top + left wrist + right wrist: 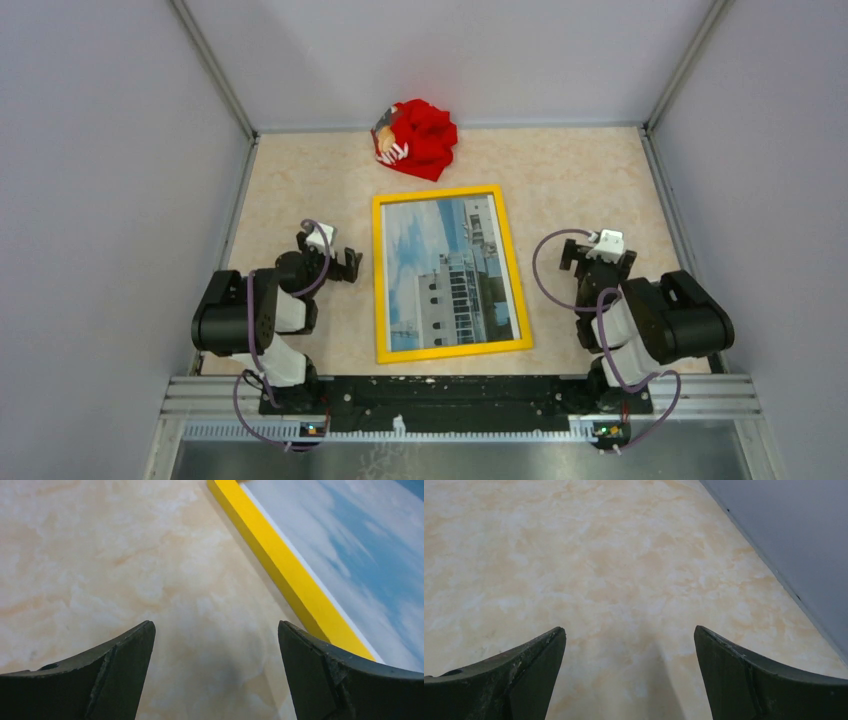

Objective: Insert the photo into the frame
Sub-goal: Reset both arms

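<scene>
Photo flat in frame, long axis near-to-far on desk. Left claw, right claw wide, empty.

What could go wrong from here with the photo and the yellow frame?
The open left gripper sits close beside the frame; a sideways swing might knock it askew.
The photo lies inside the frame, but whether it is seated flat is unclear; lifting might spill it.
Pushing the frame away could hit the red cloth.
</scene>
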Robot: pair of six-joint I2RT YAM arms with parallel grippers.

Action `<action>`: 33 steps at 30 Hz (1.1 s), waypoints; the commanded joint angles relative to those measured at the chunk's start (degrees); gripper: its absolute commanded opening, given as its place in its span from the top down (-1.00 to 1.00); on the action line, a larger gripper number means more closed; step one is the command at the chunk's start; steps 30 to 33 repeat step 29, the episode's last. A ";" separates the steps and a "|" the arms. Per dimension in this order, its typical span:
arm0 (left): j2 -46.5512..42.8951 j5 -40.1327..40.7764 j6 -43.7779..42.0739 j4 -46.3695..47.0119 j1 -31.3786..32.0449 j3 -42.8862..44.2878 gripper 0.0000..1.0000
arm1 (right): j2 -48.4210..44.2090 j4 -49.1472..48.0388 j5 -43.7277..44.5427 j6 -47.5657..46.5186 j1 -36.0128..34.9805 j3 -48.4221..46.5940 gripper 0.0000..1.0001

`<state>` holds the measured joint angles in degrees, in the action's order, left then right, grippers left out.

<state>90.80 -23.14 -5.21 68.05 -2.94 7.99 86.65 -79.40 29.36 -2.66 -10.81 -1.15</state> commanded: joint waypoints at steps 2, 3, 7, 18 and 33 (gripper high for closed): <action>-0.54 1.37 -2.02 -0.01 0.69 7.36 -0.97 | -2.79 8.56 -8.30 5.58 5.60 -9.25 -0.97; 0.12 1.40 -1.88 3.34 0.77 6.38 -0.97 | -3.13 9.42 -10.66 6.13 7.21 -9.32 -0.97; -0.59 1.47 -1.76 1.48 0.65 6.66 -0.97 | -3.41 7.86 -11.13 5.82 7.47 -8.50 -0.97; -1.45 1.42 -1.87 -1.14 0.65 7.39 -0.97 | -3.17 7.75 -11.04 5.70 7.47 -8.54 -0.97; -1.36 1.51 -1.91 -1.44 0.74 7.50 -0.98 | -3.18 7.75 -11.00 5.69 7.52 -8.61 -0.97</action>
